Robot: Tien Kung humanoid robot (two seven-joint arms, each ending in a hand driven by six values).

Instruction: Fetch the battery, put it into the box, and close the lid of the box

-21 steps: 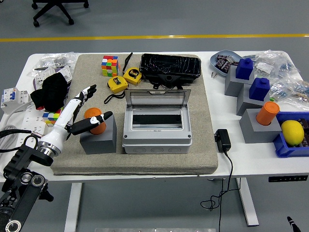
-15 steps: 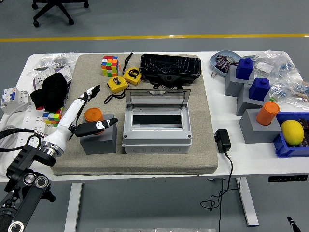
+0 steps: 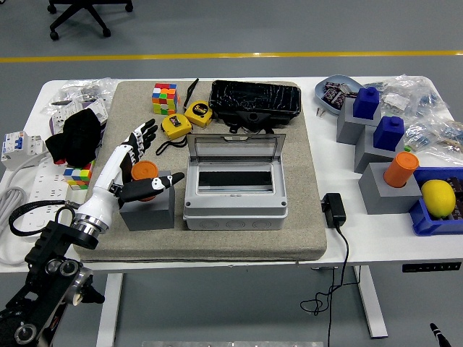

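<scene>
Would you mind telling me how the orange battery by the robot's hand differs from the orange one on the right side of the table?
The left orange battery sits on a dark grey block on the mat, with the left hand open around it. The right orange battery stands on a lighter grey block off the mat, untouched and fully visible, while the left one is partly hidden. Both are orange cylinders standing upright.

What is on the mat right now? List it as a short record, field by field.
battery: orange cylinder standing on a grey block
left hand: open around the battery, thumb in front, fingers behind, not closed
box: grey box right of the block, lid standing open
behind box: black case, two yellow tape measures, a colour cube
right hand: not in view
</scene>
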